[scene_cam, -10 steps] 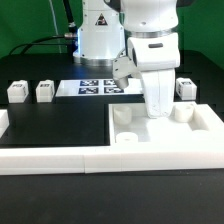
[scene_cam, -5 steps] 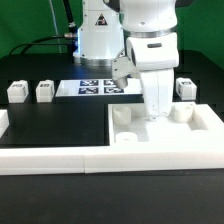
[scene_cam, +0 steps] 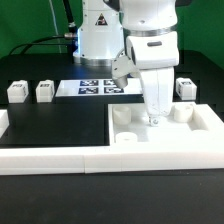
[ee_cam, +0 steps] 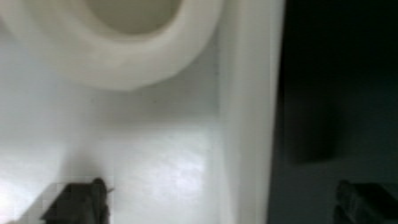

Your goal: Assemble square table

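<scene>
The square tabletop (scene_cam: 165,140) lies flat on the black counter (scene_cam: 55,125). It seems to be pushed against the white border rail (scene_cam: 50,158), probably so that it cannot slide while being handled. The hand (scene_cam: 153,119) hangs low over it between two corner sockets. In the wrist view its fingers (ee_cam: 75,202) stand wide apart, astride the top's edge and gripping nothing. Small legs (scene_cam: 44,91) wait farther back.

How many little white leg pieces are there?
3. The first leg and second leg sit at the exterior view's left; the third leg stands at its right. The arm may hide another.
</scene>
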`<control>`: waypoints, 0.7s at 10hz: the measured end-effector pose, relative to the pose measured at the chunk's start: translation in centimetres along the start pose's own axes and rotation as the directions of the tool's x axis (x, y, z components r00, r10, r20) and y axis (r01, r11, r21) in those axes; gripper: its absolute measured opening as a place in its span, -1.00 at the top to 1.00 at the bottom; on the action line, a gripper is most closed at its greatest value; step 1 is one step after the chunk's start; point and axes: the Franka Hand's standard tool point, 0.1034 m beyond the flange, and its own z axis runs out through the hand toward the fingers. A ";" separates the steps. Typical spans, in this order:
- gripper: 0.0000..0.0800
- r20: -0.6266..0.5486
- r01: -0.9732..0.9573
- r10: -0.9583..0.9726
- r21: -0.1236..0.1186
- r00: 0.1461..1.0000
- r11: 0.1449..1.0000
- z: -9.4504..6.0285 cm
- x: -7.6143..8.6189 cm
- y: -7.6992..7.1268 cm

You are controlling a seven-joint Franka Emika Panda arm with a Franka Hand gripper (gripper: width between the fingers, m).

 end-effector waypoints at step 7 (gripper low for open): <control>-0.62 0.026 -0.188 0.188 -0.011 0.982 0.982 -3.6 1.5 -1.5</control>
